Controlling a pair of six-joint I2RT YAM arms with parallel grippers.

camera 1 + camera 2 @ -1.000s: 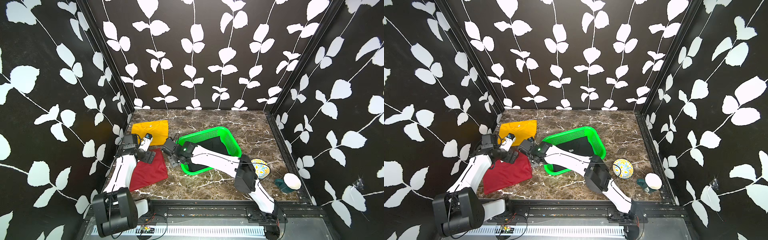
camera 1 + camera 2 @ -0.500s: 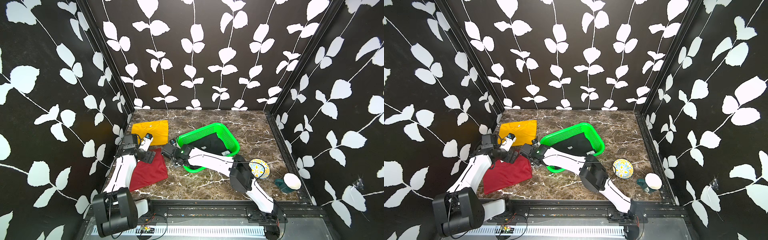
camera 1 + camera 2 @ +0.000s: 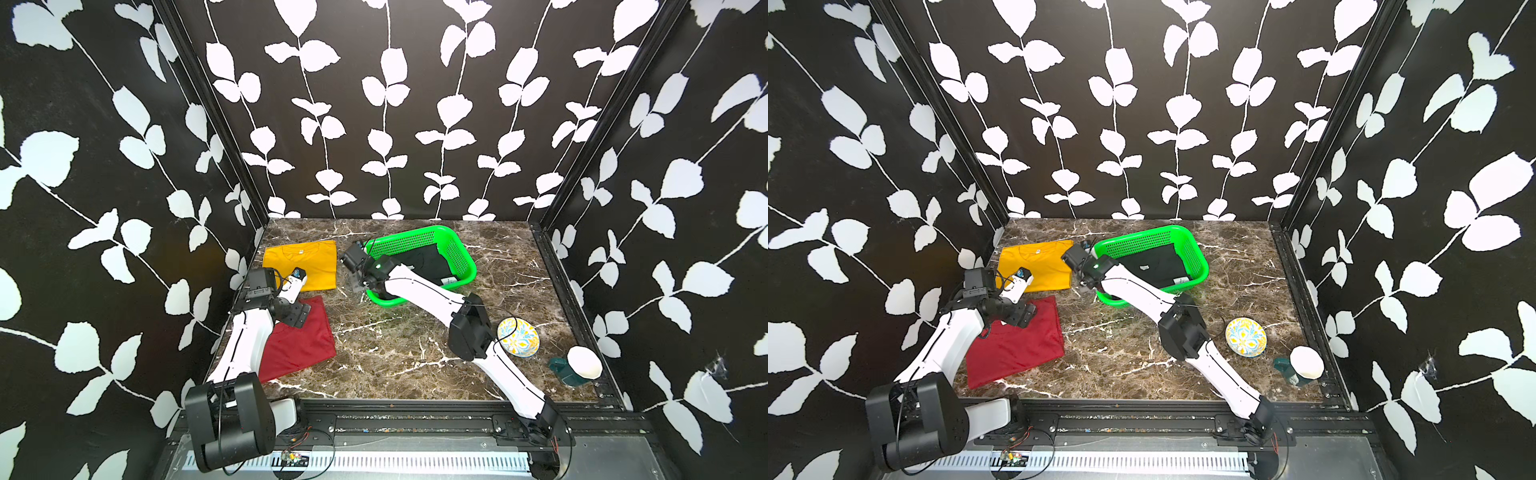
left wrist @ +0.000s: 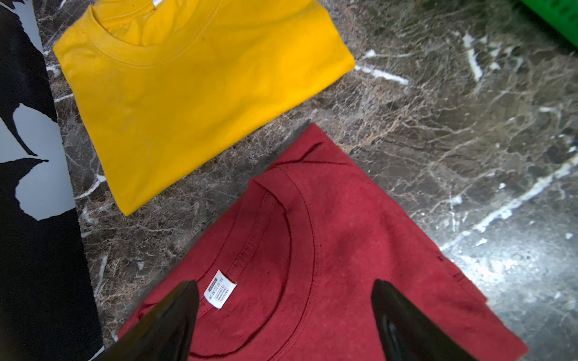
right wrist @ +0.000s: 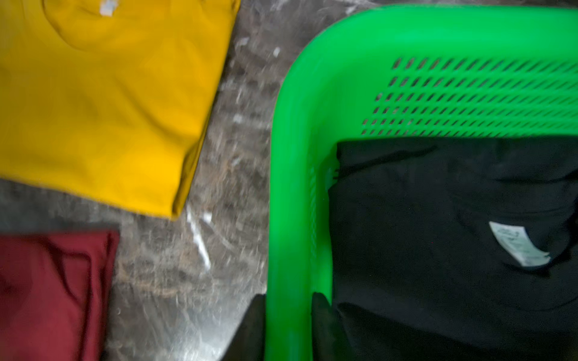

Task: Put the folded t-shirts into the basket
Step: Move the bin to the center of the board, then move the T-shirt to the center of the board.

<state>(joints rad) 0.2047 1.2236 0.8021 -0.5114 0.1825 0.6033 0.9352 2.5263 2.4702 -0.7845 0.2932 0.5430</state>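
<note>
**One tee in the basket, two on the tabletop**

The bright green basket [image 3: 409,243], with perforated walls and rounded corners, sat at an angle toward the back of the marbled tabletop [image 3: 415,353]. The black t-shirt [image 3: 428,264] lay folded flat inside it, a white tag showing. The yellow-orange t-shirt [image 3: 305,259] lay folded flat beside the basket, a strip of tabletop between them, its collar toward the back. The dark red t-shirt [image 3: 305,345] lay nearer the front, skewed. It was close to the yellow-orange one but apart, with its collar and white tag facing up.
</note>
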